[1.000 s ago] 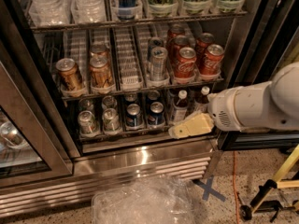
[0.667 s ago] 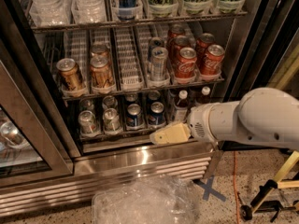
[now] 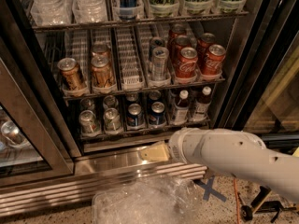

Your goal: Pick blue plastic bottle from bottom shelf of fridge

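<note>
Since a second ago the white arm (image 3: 233,155) has gone down and toward the left of the view, so the gripper (image 3: 156,152) is now below the bottom shelf (image 3: 140,135), in front of the steel base (image 3: 107,164) of the fridge (image 3: 233,78). Before, it was at the height of this shelf, near its right end. If the gripper is open or closed, I cannot tell; it holds nothing that I can see.

On the bottom shelf, in the second lane from its right end, the blue plastic bottle (image 3: 180,108) stands upright with its white cap on top. A similar bottle (image 3: 201,104) is in the last lane right of it (the two look almost the same). Two blue cans (image 3: 145,115) are in the middle lanes of the shelf and silver cans (image 3: 100,120) in its left lanes. On the rack above the shelf stand red cans (image 3: 196,59) and golden cans (image 3: 86,73).

Below the shelf the floor (image 3: 42,214) is speckled stone. A crumpled clear plastic sheet (image 3: 140,202) lies on it, and a blue tape cross (image 3: 210,190) is clear of the arm. A glass door (image 3: 18,139) left of the shelf is cut by the frame edge. Cans at the back of the shelf are dark and hard to read.
</note>
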`<state>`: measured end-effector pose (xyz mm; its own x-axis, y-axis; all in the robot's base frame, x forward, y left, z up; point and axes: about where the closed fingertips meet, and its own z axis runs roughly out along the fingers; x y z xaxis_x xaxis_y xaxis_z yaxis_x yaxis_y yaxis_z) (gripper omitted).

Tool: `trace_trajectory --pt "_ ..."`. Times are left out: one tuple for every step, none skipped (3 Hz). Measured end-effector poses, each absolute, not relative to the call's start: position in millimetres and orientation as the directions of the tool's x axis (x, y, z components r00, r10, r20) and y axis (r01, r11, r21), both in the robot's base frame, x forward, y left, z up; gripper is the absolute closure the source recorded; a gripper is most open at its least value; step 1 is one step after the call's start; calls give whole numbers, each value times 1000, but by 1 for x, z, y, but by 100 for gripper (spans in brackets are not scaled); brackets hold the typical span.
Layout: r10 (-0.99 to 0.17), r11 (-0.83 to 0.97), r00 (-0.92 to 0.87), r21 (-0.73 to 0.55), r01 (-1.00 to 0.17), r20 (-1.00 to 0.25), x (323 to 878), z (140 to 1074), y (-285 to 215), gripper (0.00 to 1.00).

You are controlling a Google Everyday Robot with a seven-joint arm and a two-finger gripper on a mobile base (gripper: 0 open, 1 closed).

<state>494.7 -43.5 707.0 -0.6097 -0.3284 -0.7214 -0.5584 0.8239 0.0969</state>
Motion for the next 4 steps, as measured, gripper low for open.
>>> trace_trajectory --pt "-277 880 -597 50 -472 -753 508 695 -74 0" --pt "-111 932 -584 120 -342 -804 551 695 -90 0" --pt "-41 950 -539 134 -282 -841 572 711 -101 0" --pt "-42 950 -539 134 -283 -841 572 711 -101 0"
